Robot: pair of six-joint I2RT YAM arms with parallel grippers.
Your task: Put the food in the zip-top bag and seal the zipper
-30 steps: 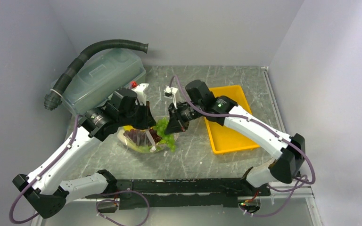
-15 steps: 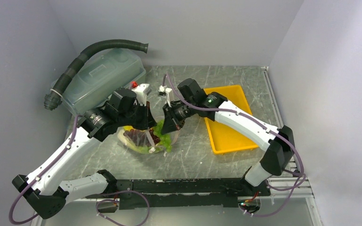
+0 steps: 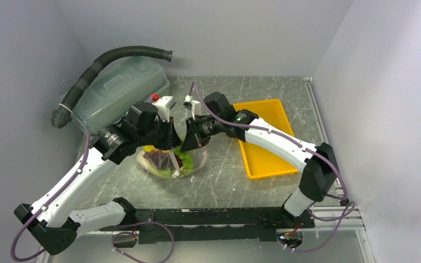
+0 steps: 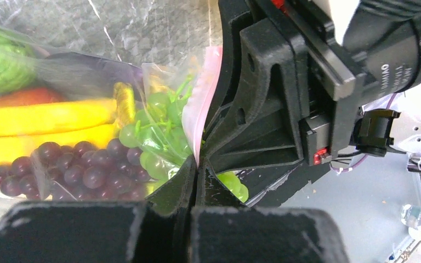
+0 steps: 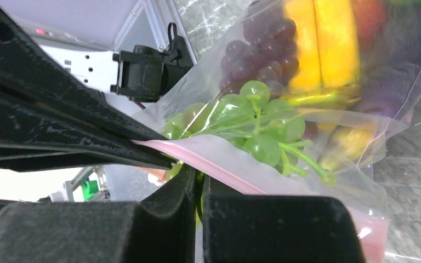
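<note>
The clear zip-top bag [image 3: 197, 160] lies on the table between both arms, with the food [image 3: 160, 160] inside. The left wrist view shows dark purple grapes [image 4: 77, 172], yellow bananas [image 4: 44, 127], green grapes [image 4: 159, 134] and a round green vegetable [image 4: 0, 60] through the plastic. My left gripper [image 4: 197, 164] is shut on the pink zipper [image 4: 204, 101]. My right gripper [image 5: 200, 176] is shut on the stem of the green grapes, right beside the left fingers [image 5: 60, 129]. In the top view the two grippers [image 3: 172, 145] [image 3: 185, 147] almost touch above the bag's mouth.
A yellow tray [image 3: 263, 159] lies to the right of the bag, under the right forearm. A large translucent lidded tub [image 3: 115, 90] with a dark corrugated hose [image 3: 109, 57] stands at the back left. Grey walls close in on three sides.
My right gripper has moved left at the bag's mouth until it meets the left gripper. The greens that bulged out on the right now sit further inside. The left arm has stayed put.
</note>
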